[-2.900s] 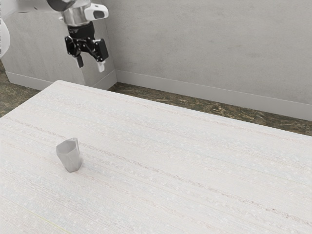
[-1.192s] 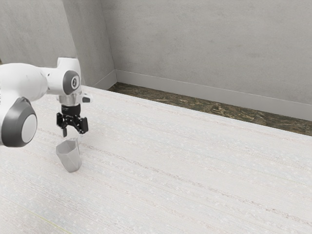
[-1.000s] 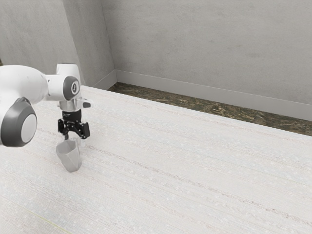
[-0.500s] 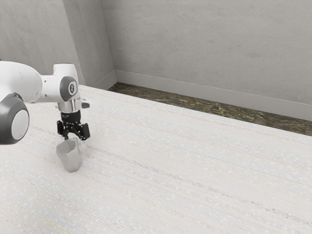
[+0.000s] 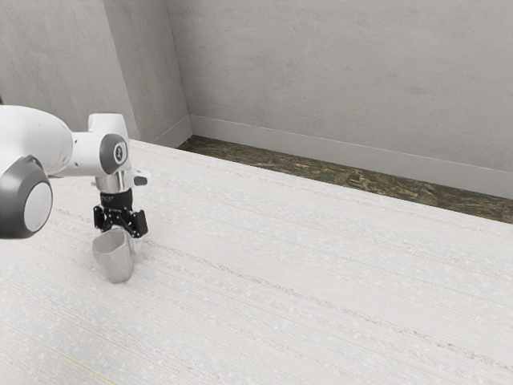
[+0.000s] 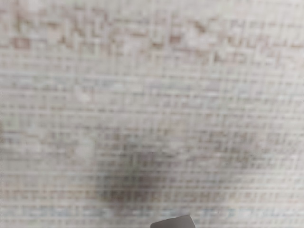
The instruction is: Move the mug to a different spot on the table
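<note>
The mug [image 5: 113,258] is a pale grey, faceted cup that narrows toward its base. It stands mouth-up on the tabletop [image 5: 321,265], toward the exterior view's left, well away from the far edge. I cannot make out a handle on it.

Just behind the mug, the black end effector [image 5: 120,233] points straight down and its tip is lower than the mug's rim, at the rim's far side. From this side angle I cannot tell how far open it is, or whether it has any hold on the mug. Above the mug, the white arm [image 5: 48,152] comes in from the exterior view's left, with a grey round joint cap facing the camera and a short vertical wrist section leading down to the end effector.

In the wrist view, a small grey sliver [image 6: 173,222] shows just under the hand, most likely part of the mug's rim. Beside it a soft dark shadow [image 6: 128,185] lies on the pale, faintly streaked tabletop [image 6: 152,85].

Around the mug, the tabletop is a whitish weave with long streaks running across it. Beyond the mug, past the tabletop's far edge, a strip of dark mottled floor [image 5: 361,178] meets a light baseboard [image 5: 345,152] and a plain grey wall [image 5: 337,72]. The wall turns a corner behind the arm.
</note>
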